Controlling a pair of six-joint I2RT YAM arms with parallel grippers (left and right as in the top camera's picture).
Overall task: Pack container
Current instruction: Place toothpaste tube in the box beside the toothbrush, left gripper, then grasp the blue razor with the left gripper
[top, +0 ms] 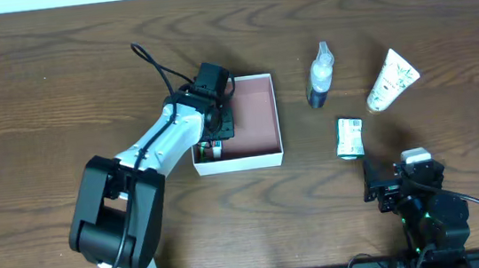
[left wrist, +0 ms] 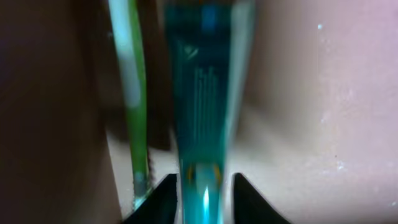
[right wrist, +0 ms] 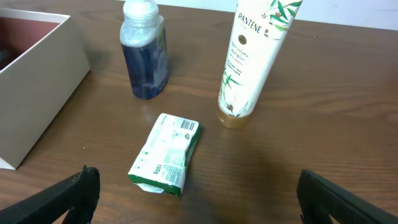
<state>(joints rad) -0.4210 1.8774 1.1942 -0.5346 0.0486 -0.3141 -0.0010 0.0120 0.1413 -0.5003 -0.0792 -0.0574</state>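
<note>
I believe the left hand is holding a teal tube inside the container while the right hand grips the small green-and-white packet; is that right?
Not quite: the right wrist view shows the right hand open and empty, with the green-and-white packet lying on the table ahead of it. The left hand does hold the teal tube inside the container.

Brown wood-grain worktop [top: 38, 84], carrying a square white-walled box [top: 251, 115] left of centre. Right of it, set apart: a clear bottle [top: 320, 76] of blue liquid, a leaf-printed white tube [top: 392, 80], and, nearer the front, a small green-and-white packet [top: 350, 137].
</note>
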